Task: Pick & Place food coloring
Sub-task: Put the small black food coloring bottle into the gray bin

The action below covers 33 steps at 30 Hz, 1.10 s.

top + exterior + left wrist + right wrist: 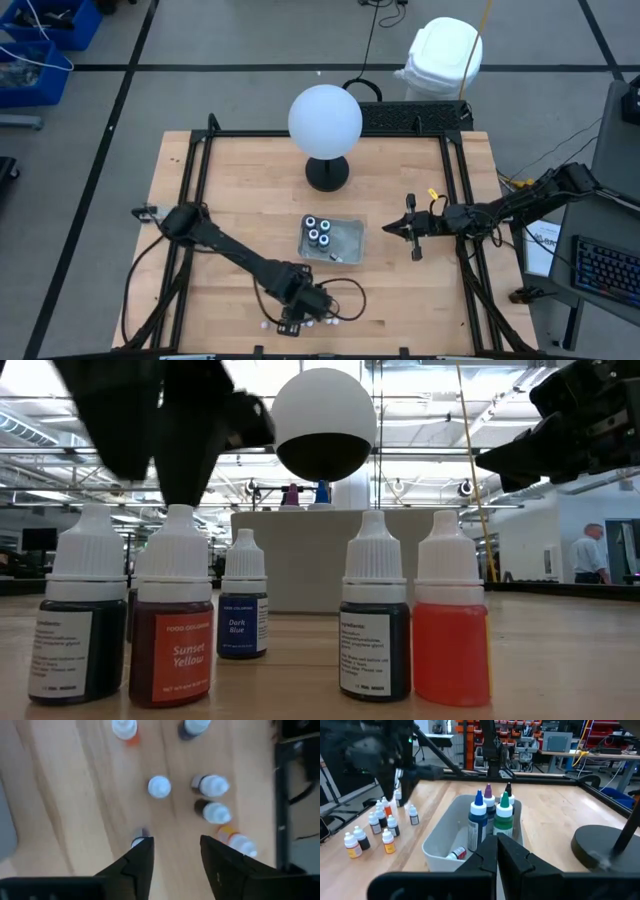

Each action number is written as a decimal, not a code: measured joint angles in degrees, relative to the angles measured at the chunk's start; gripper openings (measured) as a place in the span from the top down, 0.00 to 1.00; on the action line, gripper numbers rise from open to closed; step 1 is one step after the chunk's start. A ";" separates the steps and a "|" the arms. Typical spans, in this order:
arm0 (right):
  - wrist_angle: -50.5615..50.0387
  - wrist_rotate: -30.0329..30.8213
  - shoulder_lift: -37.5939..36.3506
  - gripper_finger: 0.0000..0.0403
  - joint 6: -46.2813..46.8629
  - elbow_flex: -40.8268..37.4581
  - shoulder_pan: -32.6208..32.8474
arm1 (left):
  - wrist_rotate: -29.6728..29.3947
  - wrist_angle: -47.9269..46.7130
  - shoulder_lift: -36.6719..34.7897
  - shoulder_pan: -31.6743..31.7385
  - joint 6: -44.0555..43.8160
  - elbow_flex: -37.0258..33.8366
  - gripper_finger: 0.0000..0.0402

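Observation:
Several small white-capped food coloring bottles (160, 786) stand upright on the wood near the table's near edge, also close up in the low view (178, 618). My left gripper (175, 852) hangs open above them, pointing down, with nothing between its fingers; one bottle (140, 837) peeks out beside a finger. Four larger bottles (490, 812) stand upright in the clear tray (347, 245), and one small bottle (456, 853) lies on the tray floor. My right gripper (497, 847) is shut and waits right of the tray (410, 232).
A big white globe on a black base (325, 120) stands behind the tray. A black frame (200, 180) runs along the table's sides. Bare wood lies between the tray and the small bottles. A person (595, 555) stands far off in the room.

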 joint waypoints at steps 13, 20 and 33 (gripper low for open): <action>1.31 0.07 -2.63 1.00 -2.68 0.00 0.00 | -6.11 -1.45 1.08 0.02 3.48 -2.40 0.57; 1.05 0.08 -2.95 1.00 -3.01 0.02 0.00 | -6.97 -0.56 1.20 0.00 4.30 -2.53 0.57; 1.05 0.09 -2.95 1.00 -2.93 0.02 0.00 | 1.35 -10.61 -3.73 -2.96 -11.29 -2.54 0.57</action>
